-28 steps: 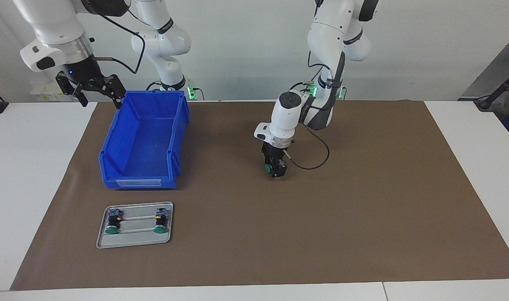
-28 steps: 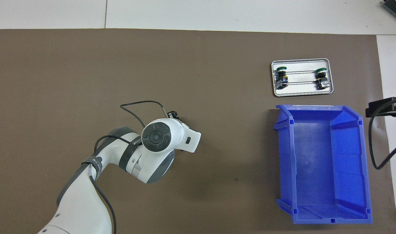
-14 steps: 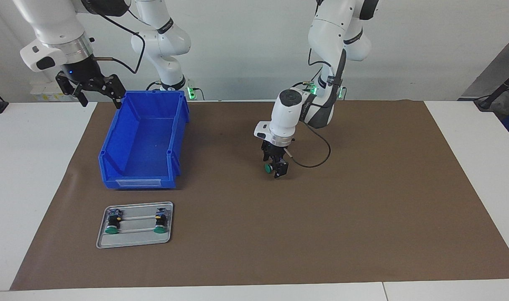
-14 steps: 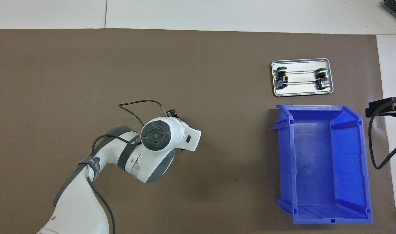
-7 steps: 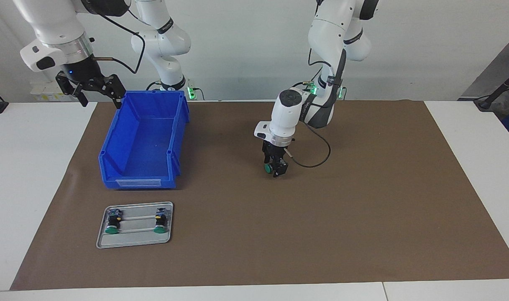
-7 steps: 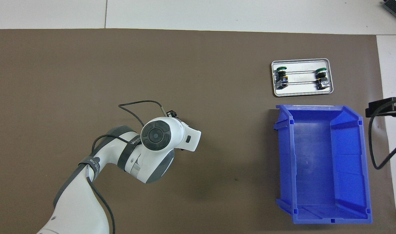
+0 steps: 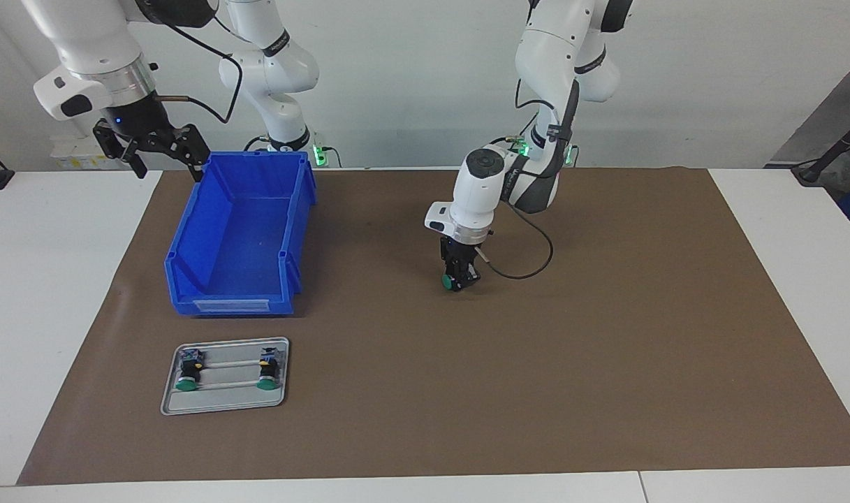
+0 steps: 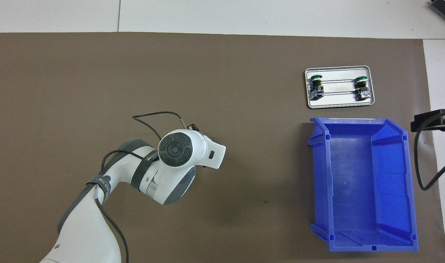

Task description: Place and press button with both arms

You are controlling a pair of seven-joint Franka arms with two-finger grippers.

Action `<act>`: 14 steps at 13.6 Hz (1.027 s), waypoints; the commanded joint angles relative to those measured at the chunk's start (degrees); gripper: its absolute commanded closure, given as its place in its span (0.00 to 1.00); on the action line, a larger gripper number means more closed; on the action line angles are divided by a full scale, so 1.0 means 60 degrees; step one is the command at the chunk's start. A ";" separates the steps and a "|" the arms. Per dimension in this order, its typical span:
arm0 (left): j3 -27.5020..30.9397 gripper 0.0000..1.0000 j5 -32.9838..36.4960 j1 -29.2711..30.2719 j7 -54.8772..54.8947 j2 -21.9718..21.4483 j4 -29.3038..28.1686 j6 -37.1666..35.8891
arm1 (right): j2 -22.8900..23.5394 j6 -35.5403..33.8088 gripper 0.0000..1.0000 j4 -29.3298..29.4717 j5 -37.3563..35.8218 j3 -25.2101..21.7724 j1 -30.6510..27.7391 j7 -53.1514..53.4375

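Right gripper (image 7: 152, 150) is waiting, jaws spread and holding nothing, over the table edge beside one blue bin (image 7: 239, 234). One tray (image 7: 223, 402) is carrying two buttons (image 7: 186, 370) (image 7: 267, 369). Left gripper (image 7: 459, 279) is sitting low on the brown mat (image 7: 606, 349), fingers closing around a third button (image 7: 447, 281).

Facing view looks from high across the table toward the robots; overhead view looks steeply down; both share the brown mat (image 7: 606, 363).

Bright even light, soft shadows, sharp focus.
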 commanded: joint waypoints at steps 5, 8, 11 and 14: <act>0.0008 0.76 0.0121 0.0140 -0.0143 -0.0125 0.0105 -0.0349 | -0.0195 0.0108 0.00 -0.0222 0.0134 0.0080 -0.0089 -0.0051; 0.0023 0.87 0.0121 0.0140 -0.0143 -0.0125 0.0163 -0.0481 | -0.0195 0.0108 0.00 -0.0222 0.0149 0.0080 -0.0089 -0.0051; 0.0023 0.95 0.0121 0.0140 -0.0143 -0.0169 0.0295 -0.0641 | -0.0195 0.0108 0.00 -0.0222 0.0134 0.0080 -0.0089 -0.0051; -0.0006 0.91 0.0106 0.0344 -0.0318 -0.0358 0.0325 -0.0686 | -0.0195 0.0108 0.00 -0.0222 0.0134 0.0080 -0.0089 -0.0051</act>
